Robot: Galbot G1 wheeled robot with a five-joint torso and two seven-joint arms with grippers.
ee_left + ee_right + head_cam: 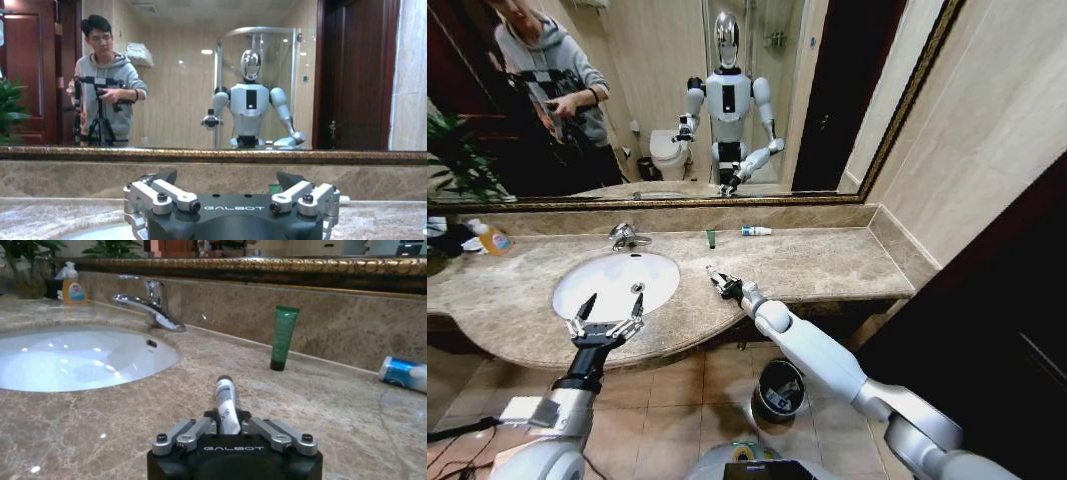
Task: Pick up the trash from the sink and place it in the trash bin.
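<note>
Two pincers are at work over the beige marble counter [827, 262]. At mid-frame in the head view, the right pincer [724, 284] is closing on a small white mini tube [225, 402], lying on the stone beside the white oval basin [617, 280]. The left pincer [607, 318] hovers at the basin's near rim, lower left, fingers spread (nothing between them). A little green tube [283, 337] stands upright against the backsplash; a blue-and-white tube [756, 231] lies near it. The small round black bin [780, 389] sits on the tiled floor, bottom centre.
</note>
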